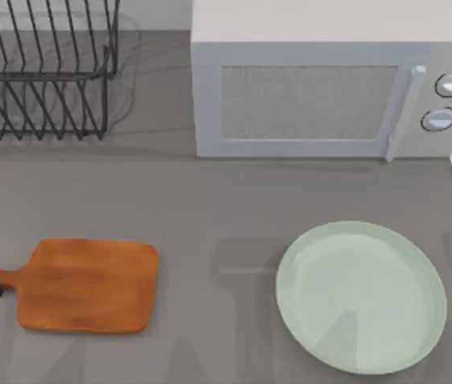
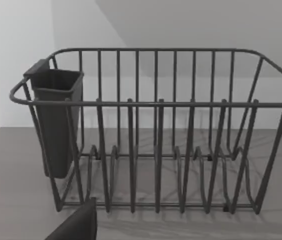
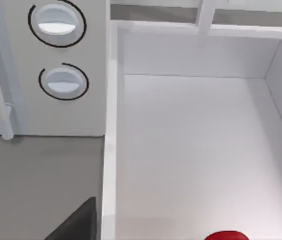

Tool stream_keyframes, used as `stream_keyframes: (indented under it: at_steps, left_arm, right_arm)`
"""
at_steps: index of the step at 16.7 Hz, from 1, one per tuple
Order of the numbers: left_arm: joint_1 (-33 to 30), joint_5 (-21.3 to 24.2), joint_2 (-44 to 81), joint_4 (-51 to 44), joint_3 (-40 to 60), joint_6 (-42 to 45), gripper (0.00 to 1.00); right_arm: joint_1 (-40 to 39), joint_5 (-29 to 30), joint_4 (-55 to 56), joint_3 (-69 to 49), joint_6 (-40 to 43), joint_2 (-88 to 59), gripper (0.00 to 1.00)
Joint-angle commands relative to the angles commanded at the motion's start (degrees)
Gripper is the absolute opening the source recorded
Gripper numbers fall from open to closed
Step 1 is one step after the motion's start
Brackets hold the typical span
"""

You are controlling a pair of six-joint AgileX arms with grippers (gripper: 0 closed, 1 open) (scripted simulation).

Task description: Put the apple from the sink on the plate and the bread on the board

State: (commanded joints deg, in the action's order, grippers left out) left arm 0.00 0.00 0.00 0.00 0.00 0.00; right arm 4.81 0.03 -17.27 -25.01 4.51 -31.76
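A grey bench carries a microwave (image 1: 322,88) at its back edge and a wire dish rack (image 1: 42,72) in the back left corner. The plate (image 1: 362,298) sits bare near the front right; the board (image 1: 86,286), front left, is bare too. The apple (image 3: 225,236) lies in the white sink (image 3: 195,140), so nothing is placed yet. I cannot tell either gripper's state, nor where the bread is.

Grey worktop (image 1: 210,200); white microwave (image 1: 322,88) at back centre-right, two round dials (image 1: 448,100) right of its vertical door handle (image 1: 402,112); dark wire dish rack (image 1: 42,72) back left, dark cutlery cup (image 2: 56,120) hung on one end
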Motion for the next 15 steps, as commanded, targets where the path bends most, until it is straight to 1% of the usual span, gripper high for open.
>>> stream_keyframes:
  at_steps: [10,13,15]
  left_arm:
    - [0.0,0.0,0.0,0.0,0.0,0.0,1.00]
    - [0.0,0.0,0.0,0.0,0.0,0.0,1.00]
    - [0.0,0.0,0.0,0.0,0.0,0.0,1.00]
  right_arm:
    - [7.9,0.0,-28.4,-41.2,7.4,-58.7,1.00]
    - [9.7,0.1,-34.8,-50.5,9.1,-72.3,1.00]
    - [10.6,0.1,-37.9,-55.0,9.9,-78.7,1.00]
